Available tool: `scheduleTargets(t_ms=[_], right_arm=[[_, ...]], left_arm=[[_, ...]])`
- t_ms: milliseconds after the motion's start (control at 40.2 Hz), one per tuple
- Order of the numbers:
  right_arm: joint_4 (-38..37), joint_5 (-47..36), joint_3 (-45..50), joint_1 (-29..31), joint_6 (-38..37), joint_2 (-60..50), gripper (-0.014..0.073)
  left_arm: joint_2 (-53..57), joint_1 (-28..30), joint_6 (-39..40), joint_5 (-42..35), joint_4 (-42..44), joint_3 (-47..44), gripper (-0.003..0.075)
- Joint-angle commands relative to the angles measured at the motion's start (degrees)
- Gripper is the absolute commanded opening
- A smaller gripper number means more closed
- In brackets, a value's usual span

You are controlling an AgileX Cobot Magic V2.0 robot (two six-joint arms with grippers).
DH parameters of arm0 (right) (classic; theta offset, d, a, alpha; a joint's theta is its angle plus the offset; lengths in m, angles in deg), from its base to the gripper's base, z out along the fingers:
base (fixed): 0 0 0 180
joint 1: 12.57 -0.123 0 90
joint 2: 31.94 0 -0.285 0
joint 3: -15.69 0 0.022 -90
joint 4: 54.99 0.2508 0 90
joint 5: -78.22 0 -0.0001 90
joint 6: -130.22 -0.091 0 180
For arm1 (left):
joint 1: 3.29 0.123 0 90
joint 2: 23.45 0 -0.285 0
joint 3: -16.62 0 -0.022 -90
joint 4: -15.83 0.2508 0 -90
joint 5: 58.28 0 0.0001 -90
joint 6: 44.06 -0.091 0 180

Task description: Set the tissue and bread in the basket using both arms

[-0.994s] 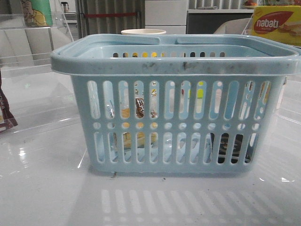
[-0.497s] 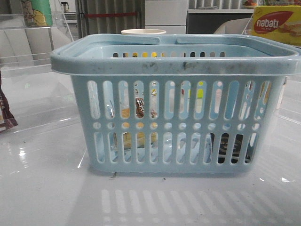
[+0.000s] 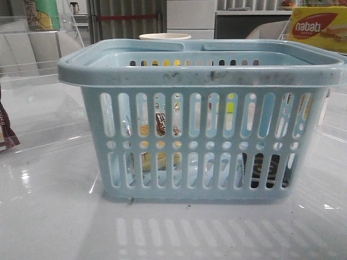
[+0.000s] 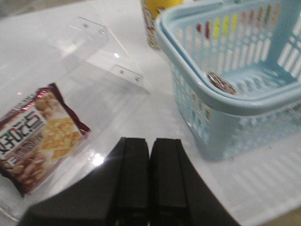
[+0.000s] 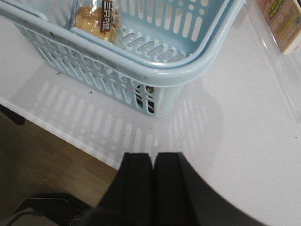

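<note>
Bread (image 5: pixel 96 19) and tissue (image 3: pixel 265 169) sit in basket (image 3: pixel 200 76); our left gripper (image 4: pixel 149 188) and right gripper (image 5: pixel 153 188) are clenched empty, so we judge only retreat remains

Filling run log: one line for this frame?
bread: in basket | tissue: in basket | left gripper: shut, empty | right gripper: shut, empty

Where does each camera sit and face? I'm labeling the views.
Front: low at table height, facing forward at the basket; no arm shows.
Left wrist: above the shut left pincer, seeing the basket and a snack packet.
Right wrist: above the shut right pincer, seeing the bread in the basket.
All share the basket.
</note>
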Motion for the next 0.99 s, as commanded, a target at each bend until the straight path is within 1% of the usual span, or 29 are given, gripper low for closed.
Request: scheduleTargets(t_ms=[0, 99, 249, 373, 497, 547, 596, 721, 969], right_arm=[[-0.7, -3.7, -1.5, 0.4, 0.6, -0.1, 0.0057], [-0.7, -3.7, -1.5, 0.4, 0.6, -0.1, 0.0057], [-0.7, -3.7, -1.5, 0.4, 0.6, -0.1, 0.0057], [-0.7, -3.7, -1.5, 0.4, 0.6, -0.1, 0.0057], [-0.7, -3.7, -1.5, 0.4, 0.6, -0.1, 0.0057], [-0.7, -3.7, -1.5, 0.4, 0.6, -0.1, 0.0057], [-0.7, -3.7, -1.5, 0.4, 0.6, -0.1, 0.0057], [-0.7, -3.7, -1.5, 0.4, 0.6, -0.1, 0.0057], [-0.7, -3.7, -1.5, 0.4, 0.6, -0.1, 0.0057]], left_arm=[[6.3, 5.6, 0.1, -14.6, -0.3, -6.5, 0.0092], [12.6, 10.1, 0.1, -20.8, -0.4, -14.2, 0.0092], [21.2, 15.6, 0.1, -27.3, -2.4, -25.3, 0.0092], [25.4, 18.0, 0.1, -31.0, -4.2, -31.3, 0.0092], [27.9, 18.5, 0.1, -35.2, -4.2, -35.8, 0.0092], [28.6, 18.5, 0.1, -37.8, -4.2, -37.1, 0.0092], [29.2, 18.5, 0.1, -36.6, -4.2, -37.0, 0.0092], [29.1, 18.5, 0.1, -38.2, -4.2, -37.1, 0.0092], [29.1, 17.1, 0.1, -38.2, -4.2, -37.1, 0.0092]])
